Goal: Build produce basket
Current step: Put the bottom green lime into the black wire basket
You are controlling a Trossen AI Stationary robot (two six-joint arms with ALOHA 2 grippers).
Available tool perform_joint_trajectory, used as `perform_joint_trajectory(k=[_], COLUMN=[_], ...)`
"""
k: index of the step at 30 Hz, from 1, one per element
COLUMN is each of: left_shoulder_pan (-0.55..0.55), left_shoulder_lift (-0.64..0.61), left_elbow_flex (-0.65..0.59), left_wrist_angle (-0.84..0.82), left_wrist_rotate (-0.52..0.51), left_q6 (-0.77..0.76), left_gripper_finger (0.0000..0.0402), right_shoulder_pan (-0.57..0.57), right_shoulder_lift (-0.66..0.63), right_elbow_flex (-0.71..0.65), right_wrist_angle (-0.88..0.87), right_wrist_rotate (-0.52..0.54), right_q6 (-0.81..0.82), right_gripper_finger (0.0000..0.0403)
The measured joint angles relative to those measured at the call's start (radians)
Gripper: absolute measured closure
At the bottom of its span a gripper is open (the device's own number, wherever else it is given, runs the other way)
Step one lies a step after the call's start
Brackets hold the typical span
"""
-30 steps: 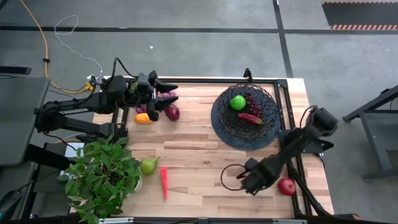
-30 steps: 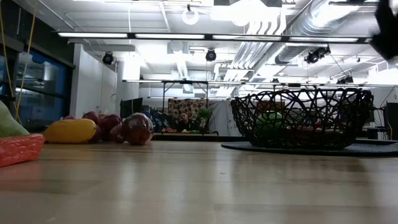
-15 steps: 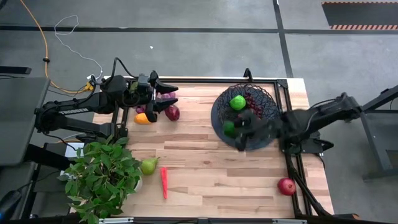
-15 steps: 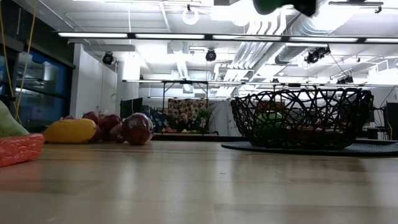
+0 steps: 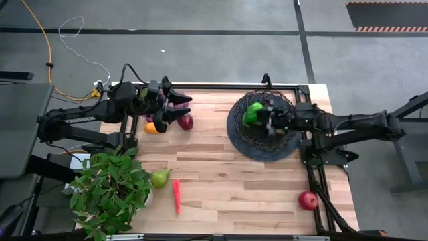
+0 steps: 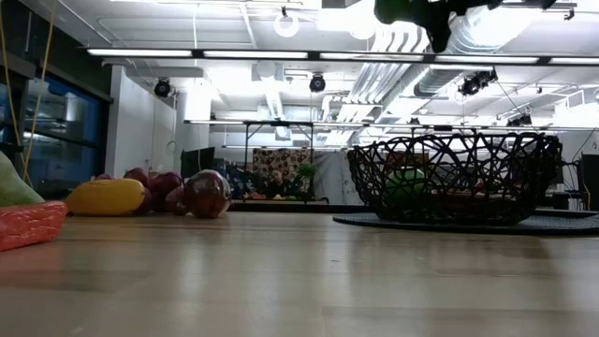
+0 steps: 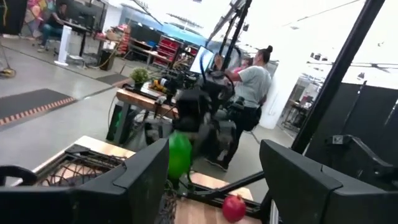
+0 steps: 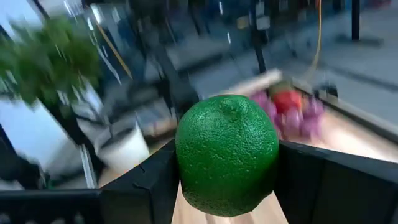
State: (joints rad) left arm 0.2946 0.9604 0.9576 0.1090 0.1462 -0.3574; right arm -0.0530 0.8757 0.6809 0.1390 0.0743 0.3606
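You have two round green limes (image 8: 227, 154), two round red apples (image 5: 308, 199), one green pear (image 5: 160, 178) and one black wire mesh basket (image 5: 235, 132).

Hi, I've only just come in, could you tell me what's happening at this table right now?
The robot is filling a wire basket with produce. Its right gripper holds a green lime between its fingers, above the basket, which already contains another lime and some red produce. The left gripper hovers open by the purple grapes, an apple and an orange piece at the far left. A pear, a chilli and a red apple wait on the table.
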Motion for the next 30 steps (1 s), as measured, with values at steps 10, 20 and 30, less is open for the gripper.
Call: perform_joint_trajectory(k=[10,20,30], left_shoulder_pan=[0.004,0.008,0.008], left_shoulder_lift=[0.001,0.001,0.001], left_elbow_flex=[-0.246,-0.276,-0.276], left_wrist_angle=[0.278,0.282,0.284], left_wrist_rotate=[-0.024,-0.038,-0.058], left_q6=[-0.084,0.031,0.036], left_gripper_finger=[0.0161,0.0161,0.0161], right_shoulder_pan=[-0.018,-0.012,-0.047], right_shoulder_lift=[-0.006,-0.005,0.039], right_elbow_flex=[-0.007,-0.005,0.113], right_wrist_angle=[0.069,0.068,-0.286], right_wrist_rotate=[-0.025,0.048,0.203], right_q6=[-0.003,-0.048,0.140], right_gripper_finger=[0.0210,0.0210,0.0210])
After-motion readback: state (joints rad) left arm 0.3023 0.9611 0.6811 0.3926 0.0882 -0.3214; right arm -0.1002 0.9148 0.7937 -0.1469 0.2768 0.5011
